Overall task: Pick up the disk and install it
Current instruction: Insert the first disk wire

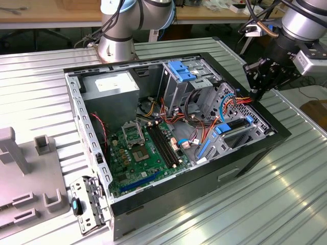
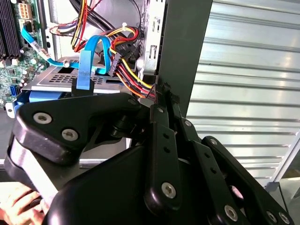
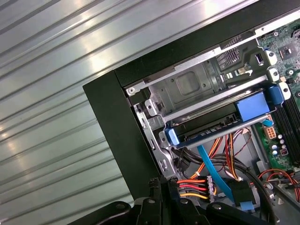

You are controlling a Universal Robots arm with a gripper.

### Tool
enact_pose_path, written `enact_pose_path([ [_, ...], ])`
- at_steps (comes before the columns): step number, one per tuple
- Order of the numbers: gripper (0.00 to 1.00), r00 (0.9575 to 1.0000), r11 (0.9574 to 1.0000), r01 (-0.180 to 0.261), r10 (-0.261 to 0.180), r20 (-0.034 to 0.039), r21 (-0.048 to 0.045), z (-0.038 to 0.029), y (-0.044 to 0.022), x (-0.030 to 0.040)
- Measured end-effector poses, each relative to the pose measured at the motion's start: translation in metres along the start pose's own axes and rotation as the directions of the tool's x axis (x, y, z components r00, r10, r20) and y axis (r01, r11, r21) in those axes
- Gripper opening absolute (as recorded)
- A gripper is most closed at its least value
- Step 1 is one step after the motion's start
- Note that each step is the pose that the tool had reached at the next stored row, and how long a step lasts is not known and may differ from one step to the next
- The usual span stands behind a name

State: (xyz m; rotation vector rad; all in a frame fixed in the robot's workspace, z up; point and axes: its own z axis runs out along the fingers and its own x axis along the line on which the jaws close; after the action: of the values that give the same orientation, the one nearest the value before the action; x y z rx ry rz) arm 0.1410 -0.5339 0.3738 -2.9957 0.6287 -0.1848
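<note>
Ribbed silver metal forms the tabletop (image 1: 286, 204), and an open black computer case (image 1: 245, 158) lies on it near the middle, its inside facing up. The disk (image 1: 235, 125) sits inside the case, slid into the grey metal drive cage (image 1: 230, 143) at the case corner nearest the exterior view's right. In the first wrist view the disk (image 3: 211, 126) shows as a dark body between bright blue rails, lying flat in the cage just inside the black case wall.

The claw (image 1: 257, 95) hangs over that same end of the case, above its rim and gripping a bundle of red, orange and yellow wires (image 1: 240, 100). In the second wrist view the claw (image 2: 163, 91) looks clenched, its two black fingers (image 2: 159, 136) nearly meeting at the tips with the wires between them. It is near the disk but apart from it.

A blue flat cable (image 2: 86, 65) runs across the cage top beside the wires. Further in lies the green motherboard (image 1: 138, 148), and a blue plastic bracket (image 1: 181, 69) tops a second cage toward the tabletop's far edge. A grey moulded fixture (image 1: 20, 178) stands at the edge on the exterior view's left.
</note>
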Motion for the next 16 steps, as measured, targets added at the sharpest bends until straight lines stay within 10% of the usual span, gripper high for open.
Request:
enact_pose_path([
  [16, 0.17, 1.0, 1.0, -0.009, 0.009, 0.0006, 0.0014, 0.0, 0.0, 0.0],
])
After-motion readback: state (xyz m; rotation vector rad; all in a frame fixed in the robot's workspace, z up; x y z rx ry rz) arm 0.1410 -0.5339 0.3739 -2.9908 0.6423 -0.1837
